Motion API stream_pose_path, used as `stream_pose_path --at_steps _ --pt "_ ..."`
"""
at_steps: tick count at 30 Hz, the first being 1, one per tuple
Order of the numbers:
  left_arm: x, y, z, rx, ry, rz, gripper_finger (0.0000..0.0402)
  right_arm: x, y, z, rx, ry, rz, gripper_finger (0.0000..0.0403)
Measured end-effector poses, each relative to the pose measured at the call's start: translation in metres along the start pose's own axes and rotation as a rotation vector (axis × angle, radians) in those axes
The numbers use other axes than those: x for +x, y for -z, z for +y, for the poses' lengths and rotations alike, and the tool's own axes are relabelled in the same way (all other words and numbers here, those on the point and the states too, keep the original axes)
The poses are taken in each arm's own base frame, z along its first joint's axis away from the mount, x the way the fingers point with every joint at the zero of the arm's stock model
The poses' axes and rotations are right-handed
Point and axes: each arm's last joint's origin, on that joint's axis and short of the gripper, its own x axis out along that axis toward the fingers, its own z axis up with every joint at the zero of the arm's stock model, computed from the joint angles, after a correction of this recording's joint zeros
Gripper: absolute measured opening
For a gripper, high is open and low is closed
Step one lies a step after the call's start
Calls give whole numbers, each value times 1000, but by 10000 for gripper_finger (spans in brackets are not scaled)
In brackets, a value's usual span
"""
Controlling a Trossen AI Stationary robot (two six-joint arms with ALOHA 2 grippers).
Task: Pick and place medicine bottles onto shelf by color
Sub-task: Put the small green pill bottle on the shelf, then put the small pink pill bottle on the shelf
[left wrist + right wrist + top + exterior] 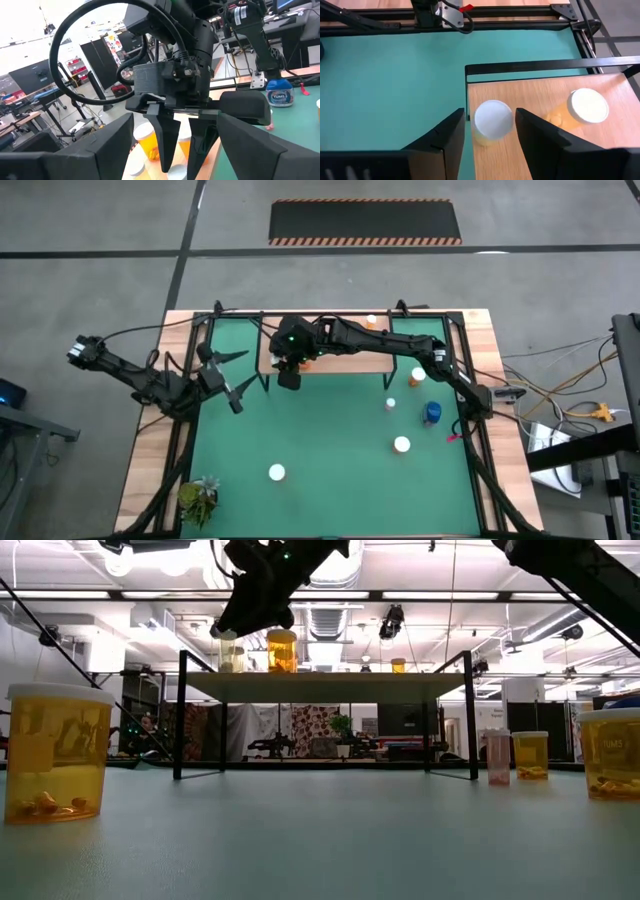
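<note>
Directly below, a white-capped bottle (493, 120) is standing upright on the shelf (540, 100) between the right gripper's (490, 131) parted, unclamped fingers.

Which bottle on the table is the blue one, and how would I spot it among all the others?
Start at the green mat covering the table and look toward its right edge, close to the right arm's base. There the blue bottle stands on the mat, not on the wooden shelf. Its neighbours are orange or pink with white caps; it alone is blue.
</note>
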Motion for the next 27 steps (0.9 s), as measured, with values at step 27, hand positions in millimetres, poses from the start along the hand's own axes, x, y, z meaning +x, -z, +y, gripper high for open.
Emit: stream_pose_path --at_steps 27 --pt "1 -1 -3 -7 31 -15 270 -51 -10 12 -48 31 22 175"
